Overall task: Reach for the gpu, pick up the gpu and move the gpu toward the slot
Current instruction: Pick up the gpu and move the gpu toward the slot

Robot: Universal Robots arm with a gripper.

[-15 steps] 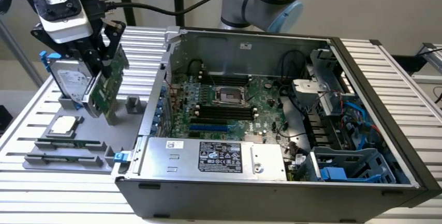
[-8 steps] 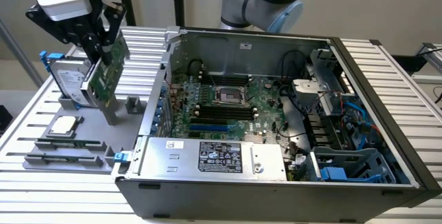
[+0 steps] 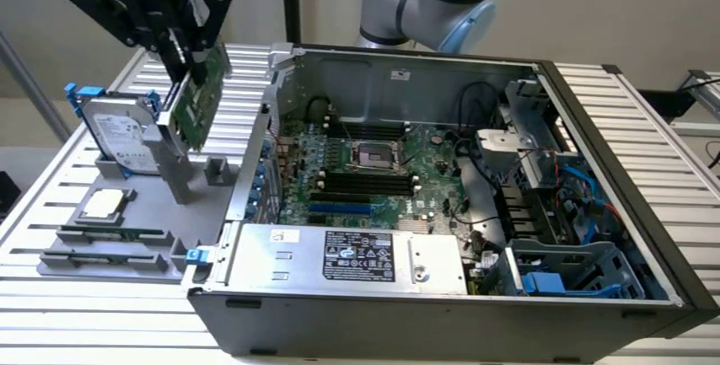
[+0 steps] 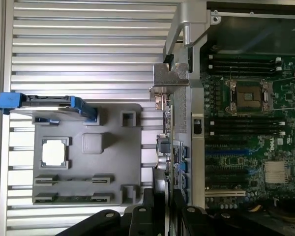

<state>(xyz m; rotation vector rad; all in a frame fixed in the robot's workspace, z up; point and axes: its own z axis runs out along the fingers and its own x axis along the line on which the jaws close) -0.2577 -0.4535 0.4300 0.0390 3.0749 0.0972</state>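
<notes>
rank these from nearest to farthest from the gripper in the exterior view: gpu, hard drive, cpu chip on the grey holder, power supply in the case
1. gpu: held in the gripper, lifted above the grey holder.
2. hard drive: upright in its blue frame, just toward the exterior view's left.
3. cpu chip: flat on the holder, lower down.
4. power supply: inside the case, front edge.

An open grey computer case [image 3: 450,314] lies on a ribbed metal counter [image 3: 663,120], its green motherboard [image 3: 372,171] and empty processor socket [image 3: 372,156] exposed. A labelled power supply [image 3: 349,257] sits at the case's near edge. Beside the case, toward the exterior view's left, a grey holder tray [image 3: 124,238] carries an upright silver hard drive in a blue frame [image 3: 118,133], a square processor chip [image 3: 104,205] and two narrow memory sticks [image 3: 110,234]
</notes>
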